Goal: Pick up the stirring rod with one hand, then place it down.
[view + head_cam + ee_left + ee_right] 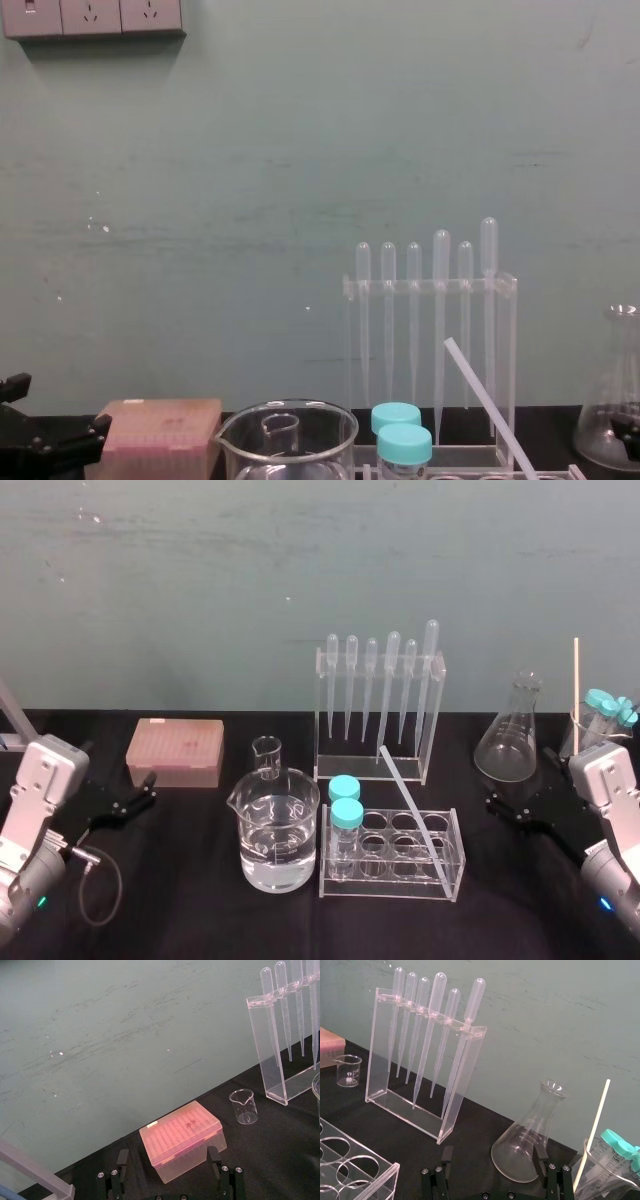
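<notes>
The stirring rod (411, 802) is a thin translucent stick leaning aslant in the clear test tube rack (452, 880); its top points back toward the pipette stand. It also rises above the rack in the chest view (487, 402). My right gripper (518, 778) hovers low at the right of the table, open and holding nothing, right of the rod and apart from it. The right wrist view shows its two fingers (447, 1154) spread wide. My left gripper (135, 795) rests open at the far left, its fingers (122, 1158) apart in front of a pink tip box (181, 1139).
A beaker of water (277, 832) and a small beaker (267, 756) stand left of the rack, which holds two teal-capped tubes (346, 815). A pipette stand (380, 705) is behind. An Erlenmeyer flask (513, 735) and a beaker with capped tubes and a pale stick (576, 692) stand by the right gripper.
</notes>
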You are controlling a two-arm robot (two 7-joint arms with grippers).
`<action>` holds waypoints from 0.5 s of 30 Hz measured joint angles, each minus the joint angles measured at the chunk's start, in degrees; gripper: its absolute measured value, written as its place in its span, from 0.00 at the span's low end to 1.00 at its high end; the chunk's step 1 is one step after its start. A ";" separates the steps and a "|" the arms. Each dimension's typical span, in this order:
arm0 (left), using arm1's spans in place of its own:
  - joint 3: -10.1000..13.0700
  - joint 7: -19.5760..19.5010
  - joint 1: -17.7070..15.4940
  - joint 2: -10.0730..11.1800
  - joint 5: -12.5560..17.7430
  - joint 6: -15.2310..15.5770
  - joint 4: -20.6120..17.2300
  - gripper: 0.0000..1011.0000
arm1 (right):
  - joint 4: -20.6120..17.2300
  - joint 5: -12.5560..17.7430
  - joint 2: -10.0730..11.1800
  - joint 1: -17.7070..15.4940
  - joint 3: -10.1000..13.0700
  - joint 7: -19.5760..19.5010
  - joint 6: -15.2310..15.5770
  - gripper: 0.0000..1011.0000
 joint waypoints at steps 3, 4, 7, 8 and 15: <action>0.00 0.00 0.00 0.00 0.00 0.00 0.00 0.99 | 0.00 0.00 0.00 0.00 0.00 0.00 0.00 0.99; 0.00 0.00 0.00 0.00 0.00 0.00 0.00 0.99 | 0.00 0.00 0.00 0.00 0.00 0.00 0.00 0.99; 0.00 0.00 0.00 0.00 0.00 0.00 0.00 0.99 | 0.00 0.00 0.00 0.00 0.00 0.00 0.00 0.99; 0.00 0.00 0.00 0.00 0.00 0.00 0.00 0.99 | 0.00 0.00 0.00 0.00 0.00 0.00 0.00 0.99; 0.00 0.00 0.00 0.00 0.00 0.00 0.00 0.99 | 0.00 0.00 0.00 0.00 0.00 0.00 0.00 0.99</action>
